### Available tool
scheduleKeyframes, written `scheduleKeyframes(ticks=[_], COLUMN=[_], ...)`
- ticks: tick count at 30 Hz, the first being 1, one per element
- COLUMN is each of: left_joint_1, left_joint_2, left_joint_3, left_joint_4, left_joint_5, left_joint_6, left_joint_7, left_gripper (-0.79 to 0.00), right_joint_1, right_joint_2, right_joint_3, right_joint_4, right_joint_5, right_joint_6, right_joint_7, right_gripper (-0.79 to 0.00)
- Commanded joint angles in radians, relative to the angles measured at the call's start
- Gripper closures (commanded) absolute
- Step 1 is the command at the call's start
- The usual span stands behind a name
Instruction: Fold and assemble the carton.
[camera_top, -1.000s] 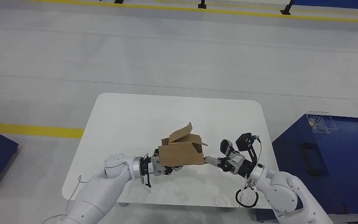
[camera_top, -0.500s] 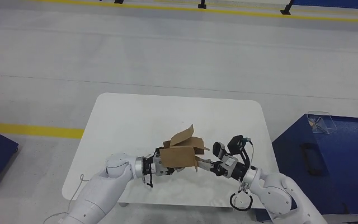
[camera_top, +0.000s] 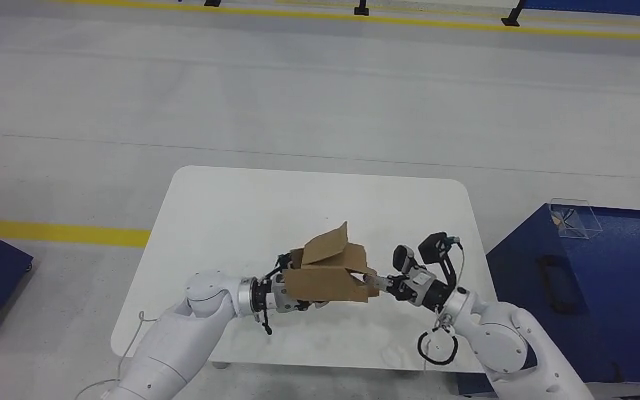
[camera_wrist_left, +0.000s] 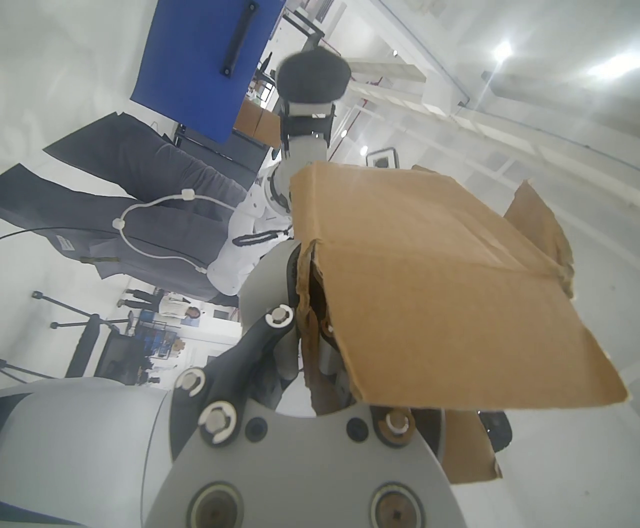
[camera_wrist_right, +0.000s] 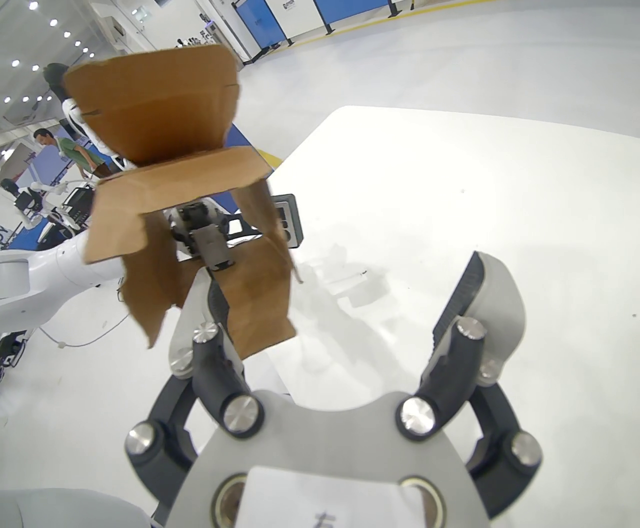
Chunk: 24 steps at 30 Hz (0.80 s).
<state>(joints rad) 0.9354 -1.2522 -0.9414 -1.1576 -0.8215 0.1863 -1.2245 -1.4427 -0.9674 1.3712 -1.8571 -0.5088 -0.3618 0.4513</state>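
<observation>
Top view: left pincer (camera_top: 283, 292) is clamping the carton (camera_top: 325, 272) over the worktop (camera_top: 230, 210); right pincer (camera_top: 383, 288), jaws spread, is touching a flap (camera_wrist_right: 260, 305) just ahead; an off-centre push is probably risking twisting it loose.

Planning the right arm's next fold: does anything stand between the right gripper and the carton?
Nothing visible does. The open right gripper is right at the carton, one finger beside its hanging flap, above the table.

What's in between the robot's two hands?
The carton. The top view shows it right between the left gripper and the right gripper.
</observation>
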Motion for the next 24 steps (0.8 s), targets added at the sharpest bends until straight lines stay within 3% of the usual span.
scheduleKeyframes(ticks=[1, 18, 24], left_joint_1=[0.002, 0.018, 0.018], left_joint_2=[0.001, 0.002, 0.003], left_joint_3=[0.002, 0.006, -0.002], left_joint_4=[-0.011, -0.063, -0.063], left_joint_5=[0.009, 0.044, 0.043], left_joint_6=[-0.009, -0.056, -0.085], left_joint_7=[-0.013, -0.044, -0.058], left_gripper=[0.0, 0.0, 0.0], right_joint_1=[0.002, 0.05, 0.036], right_joint_2=[-0.001, -0.016, -0.013], right_joint_3=[0.001, -0.054, -0.009], right_joint_4=[0.006, 0.036, 0.03], right_joint_5=[0.005, -0.033, -0.004], right_joint_6=[-0.001, 0.024, 0.0], right_joint_7=[0.004, -0.005, -0.003], right_gripper=[-0.785, -0.785, -0.785])
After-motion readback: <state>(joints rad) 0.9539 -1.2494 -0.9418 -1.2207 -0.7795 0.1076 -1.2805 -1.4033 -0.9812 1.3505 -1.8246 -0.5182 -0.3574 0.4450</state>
